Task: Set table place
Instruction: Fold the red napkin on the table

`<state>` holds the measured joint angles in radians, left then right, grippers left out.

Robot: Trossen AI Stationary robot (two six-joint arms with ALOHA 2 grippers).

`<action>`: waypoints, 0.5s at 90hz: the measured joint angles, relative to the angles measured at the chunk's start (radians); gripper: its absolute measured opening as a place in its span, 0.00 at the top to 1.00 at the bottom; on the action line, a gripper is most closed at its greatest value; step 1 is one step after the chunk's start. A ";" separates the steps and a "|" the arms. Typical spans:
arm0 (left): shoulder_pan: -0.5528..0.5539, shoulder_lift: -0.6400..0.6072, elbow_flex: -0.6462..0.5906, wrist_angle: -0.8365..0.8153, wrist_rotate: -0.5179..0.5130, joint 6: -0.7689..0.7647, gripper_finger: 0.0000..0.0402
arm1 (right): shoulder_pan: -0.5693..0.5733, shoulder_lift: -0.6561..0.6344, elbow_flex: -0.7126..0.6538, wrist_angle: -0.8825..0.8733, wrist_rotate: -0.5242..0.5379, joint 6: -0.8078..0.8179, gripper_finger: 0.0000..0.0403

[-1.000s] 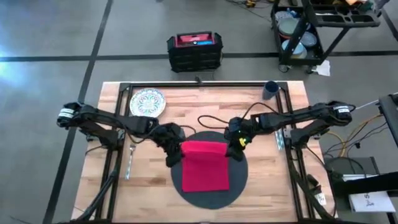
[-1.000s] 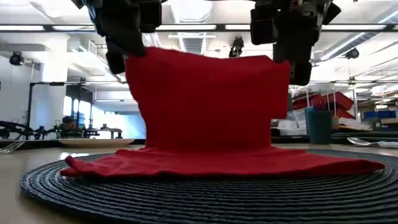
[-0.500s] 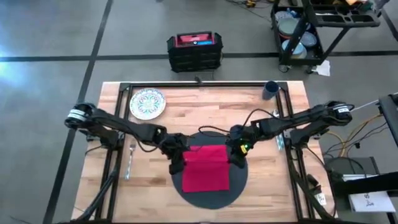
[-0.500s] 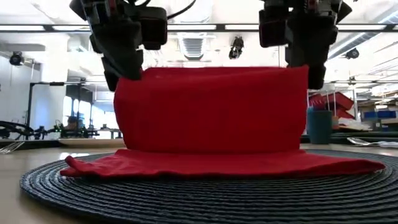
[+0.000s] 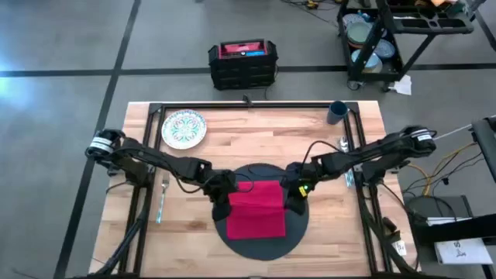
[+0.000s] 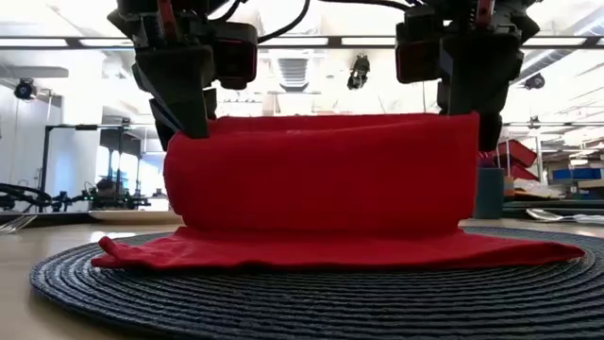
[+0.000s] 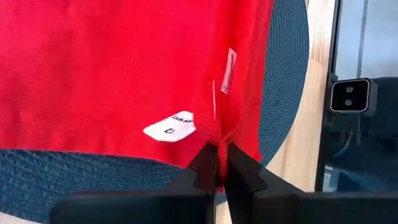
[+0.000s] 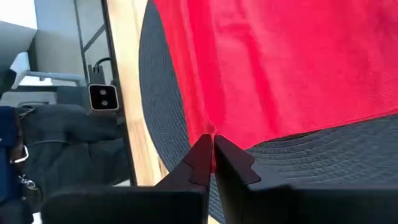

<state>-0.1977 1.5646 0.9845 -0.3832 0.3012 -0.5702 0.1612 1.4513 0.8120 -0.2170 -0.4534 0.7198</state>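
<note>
Napkin (image 5: 256,213): red cloth lying on the round dark mat (image 5: 260,244) at the near middle of the table (image 5: 256,132); its near part lies flat, while its far edge is lifted and carried over it as a fold.
Handling: judged light, limp and easily creased; it drapes under its own weight in the low view and will not hold a shape unless laid down. A pinch at each corner of the lifted edge is the sensible hold, since one central grip would let the sides sag.
Left gripper (image 7: 216,163): clenched on the left corner of the raised edge, beside a white care label (image 7: 169,127).
Right gripper (image 8: 210,147): clenched on the right corner of the same edge, above the mat's weave.
Change from the earlier frames: both grippers now stand nearer and lower; the raised sheet, tall and narrowed towards the mat a second ago, is now a short, wide roll with more cloth folded over the flat part.
Plate (image 5: 184,128): patterned, at the far left of the table, well apart from the mat.
Fork (image 5: 163,198): on the left, near the left rail.
Cup (image 5: 337,111): dark blue, at the far right corner.
Other cutlery (image 5: 346,174): silver pieces by the right rail, too small to tell apart.
</note>
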 joint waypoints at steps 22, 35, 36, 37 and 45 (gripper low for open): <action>-0.004 0.000 -0.015 0.007 -0.001 0.001 1.00 | 0.030 0.069 -0.006 0.053 -0.011 0.014 1.00; -0.017 0.000 -0.049 0.068 0.010 -0.017 1.00 | 0.031 0.100 -0.010 0.079 -0.013 0.007 1.00; -0.019 0.000 -0.054 0.079 0.013 -0.021 1.00 | 0.031 0.102 -0.011 0.080 -0.013 0.005 1.00; -0.020 0.000 -0.059 0.089 0.018 -0.024 1.00 | 0.031 0.103 -0.011 0.081 -0.013 0.003 1.00; -0.037 0.000 -0.097 0.159 0.033 -0.069 0.96 | 0.032 0.106 -0.012 0.079 -0.026 -0.019 0.97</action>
<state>-0.2343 1.5646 0.8875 -0.2243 0.3337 -0.6394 0.1932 1.5570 0.7998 -0.1375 -0.4796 0.7011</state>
